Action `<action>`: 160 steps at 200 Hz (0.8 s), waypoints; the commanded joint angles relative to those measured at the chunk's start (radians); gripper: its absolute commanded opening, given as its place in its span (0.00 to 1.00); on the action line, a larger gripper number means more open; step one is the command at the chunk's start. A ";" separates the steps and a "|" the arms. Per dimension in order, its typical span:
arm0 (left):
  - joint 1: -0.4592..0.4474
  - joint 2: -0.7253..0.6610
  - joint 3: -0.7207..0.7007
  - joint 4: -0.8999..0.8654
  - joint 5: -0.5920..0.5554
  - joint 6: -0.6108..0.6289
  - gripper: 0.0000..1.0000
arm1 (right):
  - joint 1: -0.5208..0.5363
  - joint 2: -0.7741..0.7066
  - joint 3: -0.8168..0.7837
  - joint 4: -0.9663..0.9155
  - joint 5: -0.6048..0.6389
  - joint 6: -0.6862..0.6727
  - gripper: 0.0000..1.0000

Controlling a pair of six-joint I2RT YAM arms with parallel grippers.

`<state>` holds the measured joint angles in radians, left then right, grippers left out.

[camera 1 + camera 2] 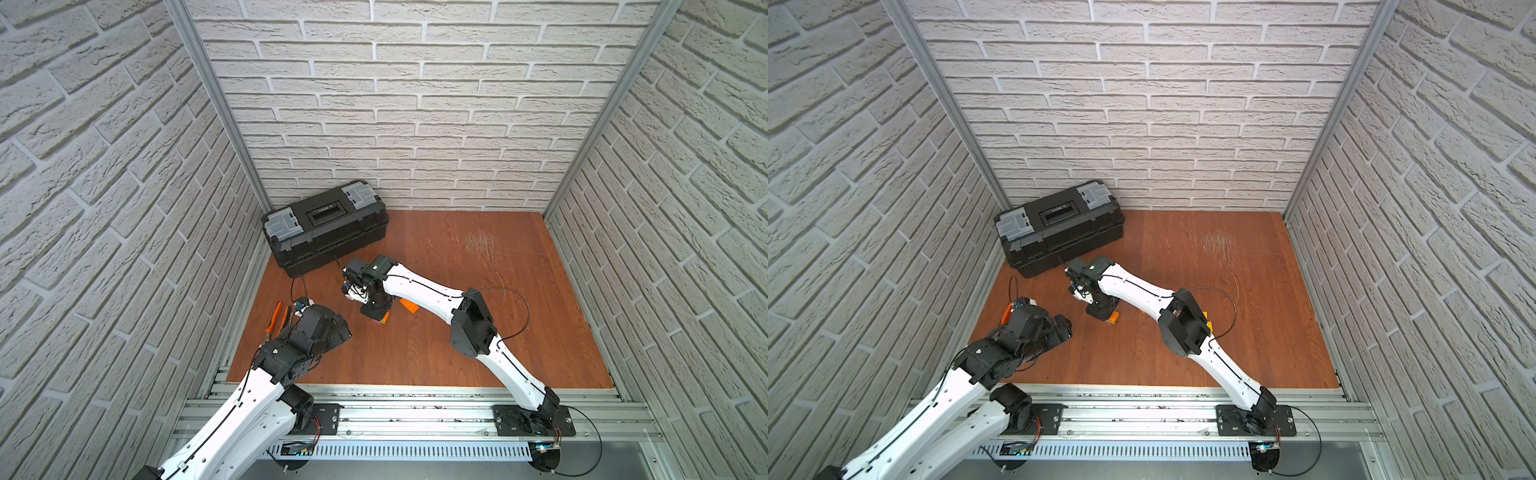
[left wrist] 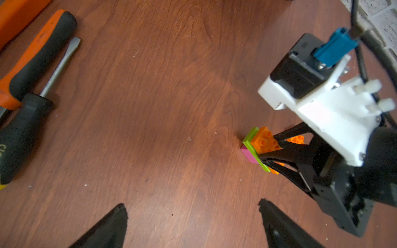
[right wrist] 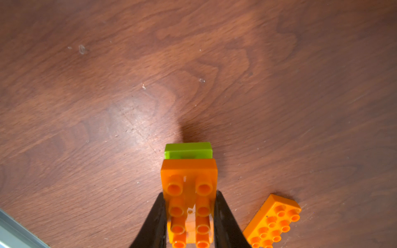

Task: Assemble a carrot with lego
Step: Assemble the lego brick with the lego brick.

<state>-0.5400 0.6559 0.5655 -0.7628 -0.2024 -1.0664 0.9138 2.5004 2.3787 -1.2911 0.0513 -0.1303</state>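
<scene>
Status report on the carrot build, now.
Left gripper open, empty, standing off. Right gripper shut on orange brick, stacked on lime-green brick and pink brick. Second orange brick loose beside it; path clear.

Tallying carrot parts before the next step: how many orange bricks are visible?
2. One orange brick, joined to the lime-green brick, is clamped in the right pincer; a second orange brick lies loose on the table beside it. The arms may hide others.

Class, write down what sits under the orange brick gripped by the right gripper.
A lime-green plate, then a pink brick on the table. The orange brick hides the plate's studs; the pink brick's are covered too.
</scene>
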 commanded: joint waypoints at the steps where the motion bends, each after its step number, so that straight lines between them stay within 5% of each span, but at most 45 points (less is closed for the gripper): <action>1: -0.006 -0.010 -0.005 -0.001 -0.017 0.007 0.98 | 0.006 0.012 0.009 -0.014 -0.003 0.028 0.10; 160: -0.005 -0.016 -0.014 -0.003 -0.016 0.003 0.98 | -0.007 0.023 -0.001 -0.037 -0.018 0.003 0.38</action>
<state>-0.5400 0.6460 0.5655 -0.7631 -0.2024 -1.0668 0.9115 2.5042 2.3787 -1.2968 0.0410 -0.1135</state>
